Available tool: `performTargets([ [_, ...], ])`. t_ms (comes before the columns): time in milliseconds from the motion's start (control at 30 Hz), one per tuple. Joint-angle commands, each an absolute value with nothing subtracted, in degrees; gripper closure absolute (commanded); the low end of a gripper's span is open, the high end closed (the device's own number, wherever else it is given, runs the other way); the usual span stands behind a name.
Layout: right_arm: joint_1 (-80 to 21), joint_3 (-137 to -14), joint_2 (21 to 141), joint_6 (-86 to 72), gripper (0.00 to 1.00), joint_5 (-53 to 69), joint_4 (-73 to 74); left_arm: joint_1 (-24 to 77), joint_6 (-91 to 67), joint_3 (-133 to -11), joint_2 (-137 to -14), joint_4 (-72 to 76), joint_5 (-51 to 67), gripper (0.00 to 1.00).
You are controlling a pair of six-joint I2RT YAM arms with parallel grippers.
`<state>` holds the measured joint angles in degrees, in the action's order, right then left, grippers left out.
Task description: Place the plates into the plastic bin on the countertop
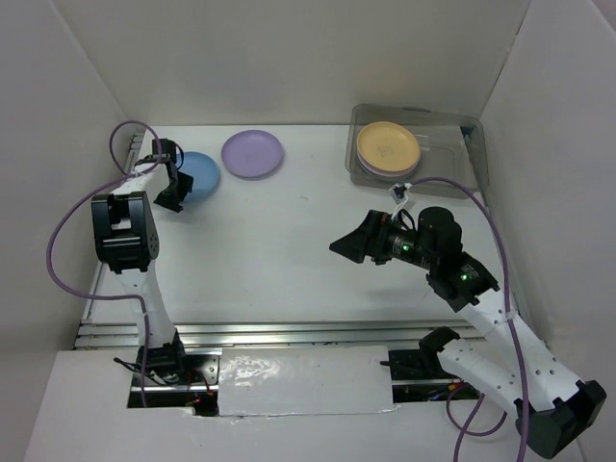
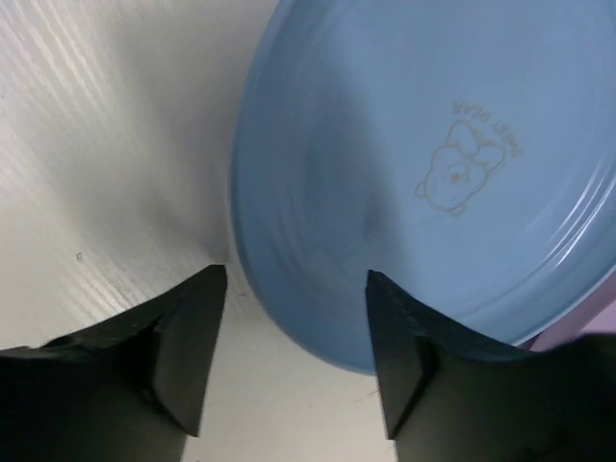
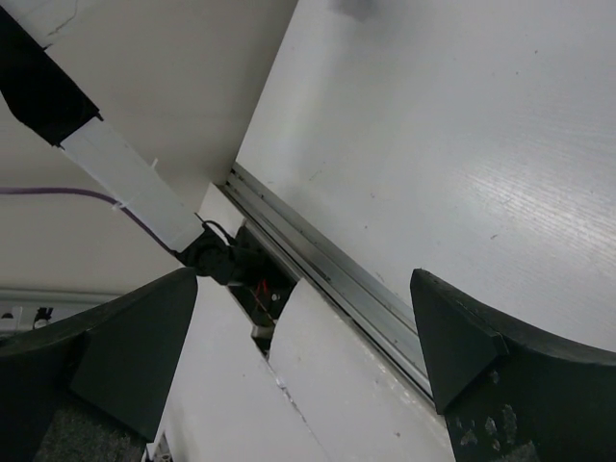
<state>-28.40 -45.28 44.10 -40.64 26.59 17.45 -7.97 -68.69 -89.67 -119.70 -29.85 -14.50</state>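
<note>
Fingers (image 2: 192, 327) of left gripper (image 2: 294, 284) spread, straddling rim of blue plate (image 2: 433, 144) at far-left of tabletop (image 1: 289, 221). Lavender plate (image 1: 252, 153) just beside it. Right gripper (image 3: 303, 279) spread, empty, above tabletop. Yellowish plate (image 1: 388, 146) tops stack in plastic bin (image 1: 462, 135), far-right.

We take this for a robotics lab test cell. Bare white tabletop (image 1: 308, 250) boxed in by plain white panels (image 1: 289, 58). Aluminium rail (image 1: 289, 334) along the front. Left arm (image 1: 125, 236) and right arm (image 1: 500, 327) bolted there, trailing loose purple cables (image 1: 56, 252).
</note>
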Motion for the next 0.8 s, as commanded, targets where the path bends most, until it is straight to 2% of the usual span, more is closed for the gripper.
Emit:
performTargets([
  [0,-29.00,-44.74,43.42,-40.60,0.00,26.02,13.80,-8.44,-71.10,-95.09,-121.81,-35.31,-19.23,0.30],
  [33,-29.09,-44.56,43.24,-40.52,0.00,25.58,13.80,-8.70,-71.36,-95.10,-122.08,-35.94,-19.25,0.44],
  [100,-29.09,-44.47,43.07,-40.52,0.00,24.88,13.97,-9.14,-71.80,-93.18,-121.73,-35.69,-19.95,0.63],
  [133,-28.92,-44.47,43.24,-40.69,0.00,24.61,13.97,-9.84,-71.81,-92.38,-121.55,-35.16,-19.26,0.76],
  [300,-28.74,-45.61,44.30,-40.69,0.00,25.40,13.97,-13.09,-71.81,-90.53,-124.18,-35.50,-13.54,0.98],
  [500,-28.92,-46.23,43.59,-40.87,0.00,23.73,14.24,-14.24,-70.58,-88.85,-120.86,-35.94,-12.74,1.00],
  [600,-29.61,-46.23,46.22,-40.52,0.00,24.08,12.14,-12.05,-69.88,-85.89,-110.77,-37.62,-19.14,1.00],
  [767,-31.90,-52.80,57.97,-38.76,0.00,12.94,14.24,-4.15,-62.51,-75.62,-88.18,-34.46,-24.95,1.00],
])
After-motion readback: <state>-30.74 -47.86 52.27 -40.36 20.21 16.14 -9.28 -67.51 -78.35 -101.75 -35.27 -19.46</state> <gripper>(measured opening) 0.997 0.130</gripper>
